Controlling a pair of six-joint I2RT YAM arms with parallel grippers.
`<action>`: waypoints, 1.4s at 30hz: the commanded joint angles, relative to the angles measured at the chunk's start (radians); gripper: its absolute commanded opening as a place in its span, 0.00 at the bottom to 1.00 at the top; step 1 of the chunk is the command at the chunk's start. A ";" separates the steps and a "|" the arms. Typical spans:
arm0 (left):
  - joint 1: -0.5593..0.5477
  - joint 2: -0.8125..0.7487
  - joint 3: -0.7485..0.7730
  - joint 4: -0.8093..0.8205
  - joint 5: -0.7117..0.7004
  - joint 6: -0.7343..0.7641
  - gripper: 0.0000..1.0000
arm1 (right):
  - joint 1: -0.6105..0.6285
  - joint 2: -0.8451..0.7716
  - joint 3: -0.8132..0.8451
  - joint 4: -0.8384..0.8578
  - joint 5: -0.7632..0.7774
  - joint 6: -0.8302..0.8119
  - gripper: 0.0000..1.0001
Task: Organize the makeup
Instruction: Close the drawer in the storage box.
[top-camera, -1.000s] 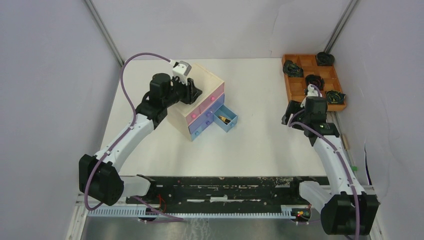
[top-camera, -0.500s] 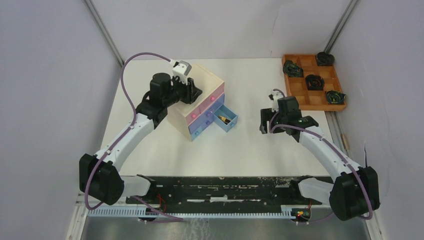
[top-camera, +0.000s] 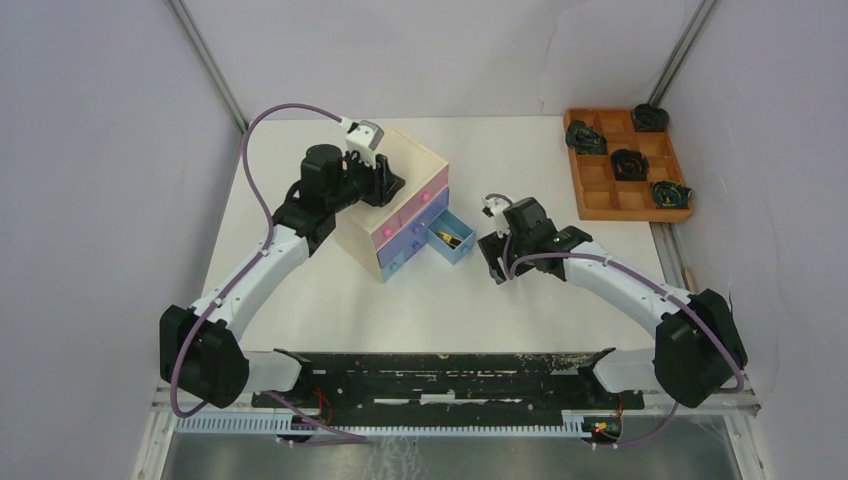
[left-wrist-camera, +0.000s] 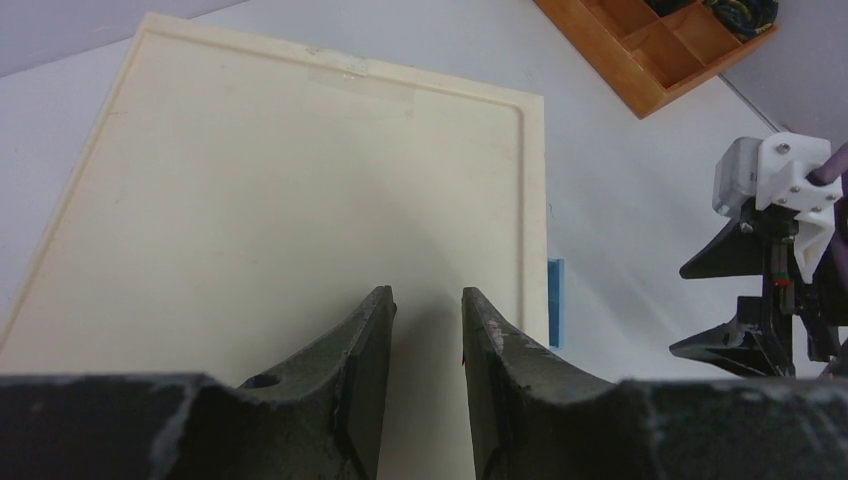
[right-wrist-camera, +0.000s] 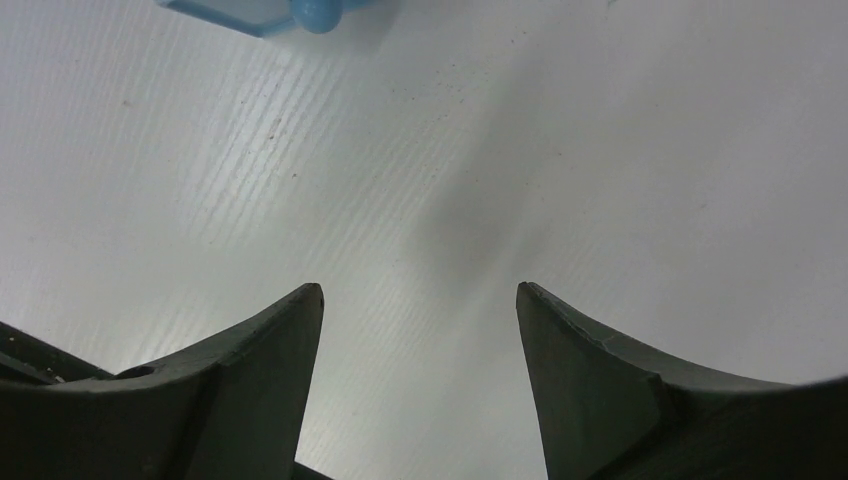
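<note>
Left end effector (left-wrist-camera: 428, 310): fingers a narrow gap apart, nothing between them, poised over the top of the pale wooden chest (top-camera: 415, 156).
Right end effector (right-wrist-camera: 420, 300): spread wide, holding nothing, above the white bench (top-camera: 430, 310), just beside the open blue drawer (top-camera: 466, 246).
Makeup (top-camera: 449, 239): small gold-and-dark items lying in that drawer.

**Losing Detail**

Failing to resolve the makeup item (top-camera: 449, 239) inside the open blue drawer (top-camera: 466, 241) near the table's middle. Cropping the blue knob (right-wrist-camera: 318, 14) and wooden tray (left-wrist-camera: 625, 62) at top edges. Masking the chest's (top-camera: 418, 160) far-left corner behind the left gripper (top-camera: 390, 187).
</note>
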 joint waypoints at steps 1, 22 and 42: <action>0.000 0.068 -0.068 -0.275 -0.036 0.037 0.41 | 0.074 0.029 0.078 0.003 0.127 -0.071 0.78; -0.003 0.092 -0.070 -0.278 -0.029 0.040 0.41 | 0.119 -0.094 -0.121 0.243 0.155 0.036 0.87; -0.051 0.126 0.023 -0.286 0.025 0.056 0.41 | 0.080 -0.185 -0.198 0.444 -0.099 -0.061 0.97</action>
